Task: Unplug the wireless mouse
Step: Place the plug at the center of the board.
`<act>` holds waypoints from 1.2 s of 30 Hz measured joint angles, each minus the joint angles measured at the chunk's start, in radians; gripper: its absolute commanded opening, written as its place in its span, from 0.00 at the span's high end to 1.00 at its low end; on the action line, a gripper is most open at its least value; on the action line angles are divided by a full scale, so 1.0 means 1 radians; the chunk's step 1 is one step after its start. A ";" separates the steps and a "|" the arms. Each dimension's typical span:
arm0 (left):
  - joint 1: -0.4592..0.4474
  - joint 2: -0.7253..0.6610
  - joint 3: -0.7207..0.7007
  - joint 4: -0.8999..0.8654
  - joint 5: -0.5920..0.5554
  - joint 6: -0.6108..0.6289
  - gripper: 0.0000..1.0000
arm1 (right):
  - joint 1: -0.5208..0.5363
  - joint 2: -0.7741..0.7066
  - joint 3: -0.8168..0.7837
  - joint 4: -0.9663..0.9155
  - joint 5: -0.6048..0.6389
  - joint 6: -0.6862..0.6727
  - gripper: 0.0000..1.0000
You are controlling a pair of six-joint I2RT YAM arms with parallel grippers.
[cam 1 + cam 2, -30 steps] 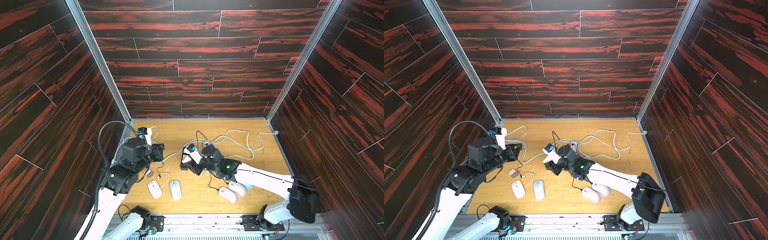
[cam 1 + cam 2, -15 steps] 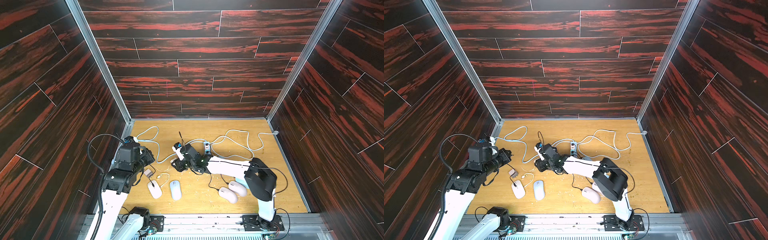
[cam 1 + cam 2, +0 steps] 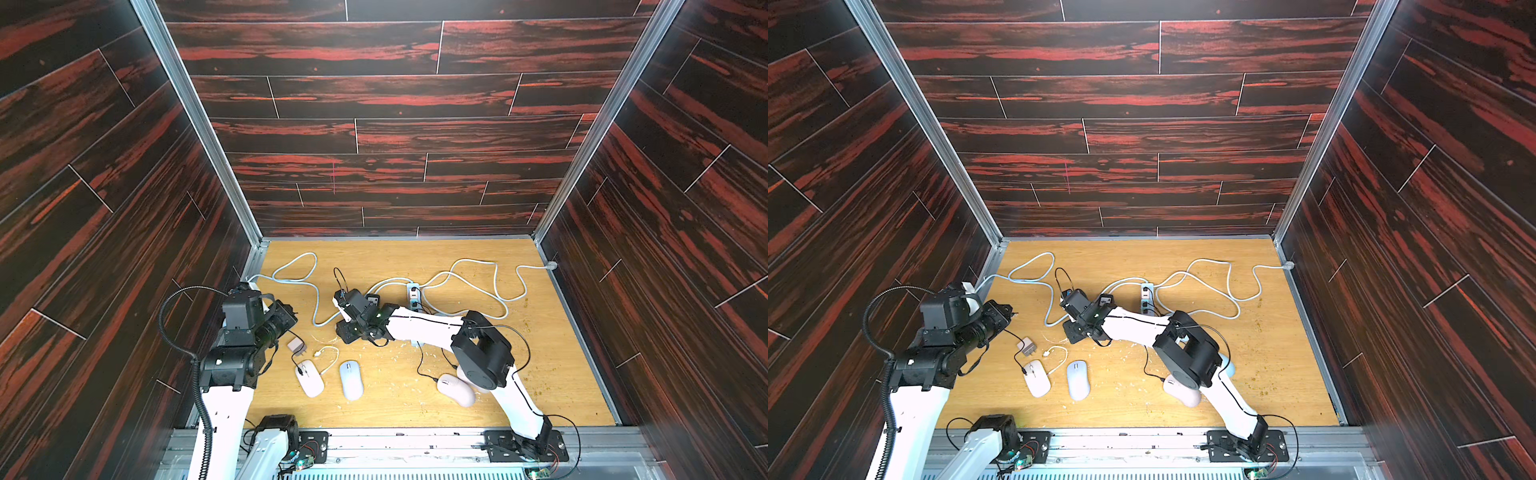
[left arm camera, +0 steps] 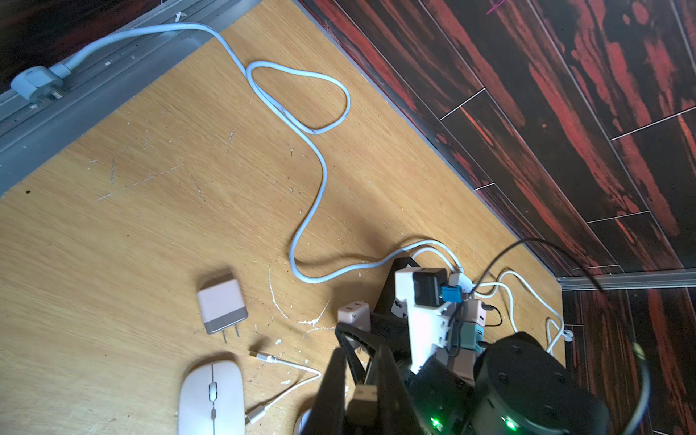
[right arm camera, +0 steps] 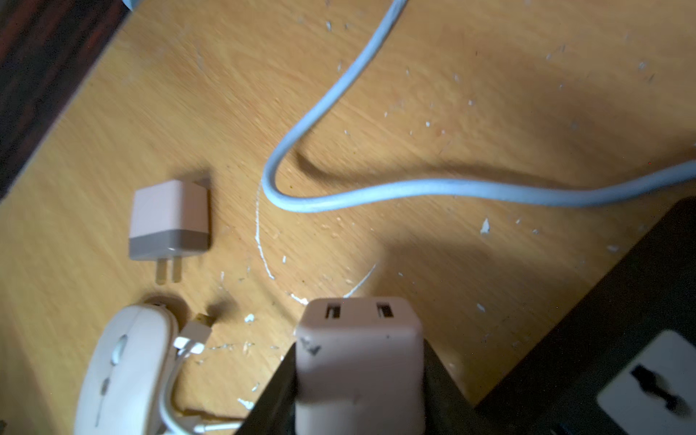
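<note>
Right wrist close-up, unlike top views: pink charger [image 5: 357, 361], seemingly within right gripper [image 5: 357, 380].

The white wireless mouse [image 3: 309, 378] lies flat on the table, front left, with no lead in its nose. The black lead's USB plug [image 4: 362, 395] is out of the pink two-port charger [image 5: 357, 357], whose two sockets are empty.

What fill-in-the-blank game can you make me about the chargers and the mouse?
The right gripper holds a pink charger with ___ USB holes.
The left gripper is shut on a USB ___.
The other charger lies on the ___, near the white mouse.
Missing words: two; plug; table.
</note>
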 measured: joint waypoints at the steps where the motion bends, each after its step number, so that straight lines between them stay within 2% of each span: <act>1: 0.001 -0.002 0.000 0.000 0.002 0.000 1.00 | 0.001 0.013 0.016 -0.009 0.000 -0.002 0.88; 4: 0.002 -0.003 0.000 0.000 0.011 0.002 1.00 | 0.003 0.043 0.048 -0.026 0.000 -0.007 0.83; 10: 0.003 -0.009 0.000 -0.001 0.016 0.007 1.00 | 0.014 0.061 0.068 -0.051 -0.005 -0.011 0.62; 15: 0.004 -0.015 0.000 -0.002 0.017 0.009 1.00 | 0.020 0.061 0.070 -0.053 -0.012 -0.011 0.56; 17: 0.005 -0.016 0.000 -0.003 0.018 0.010 1.00 | 0.020 0.061 0.070 -0.053 -0.012 -0.012 0.48; 28: 0.005 -0.027 0.000 -0.008 0.040 0.009 1.00 | 0.020 0.031 0.024 -0.026 -0.019 -0.013 0.49; 32: 0.005 -0.026 -0.005 0.003 0.072 0.002 1.00 | 0.021 -0.104 -0.138 0.027 -0.001 -0.006 0.50; 36: -0.024 -0.015 -0.026 0.023 0.089 -0.028 1.00 | 0.021 -0.359 -0.361 0.118 0.047 0.005 0.51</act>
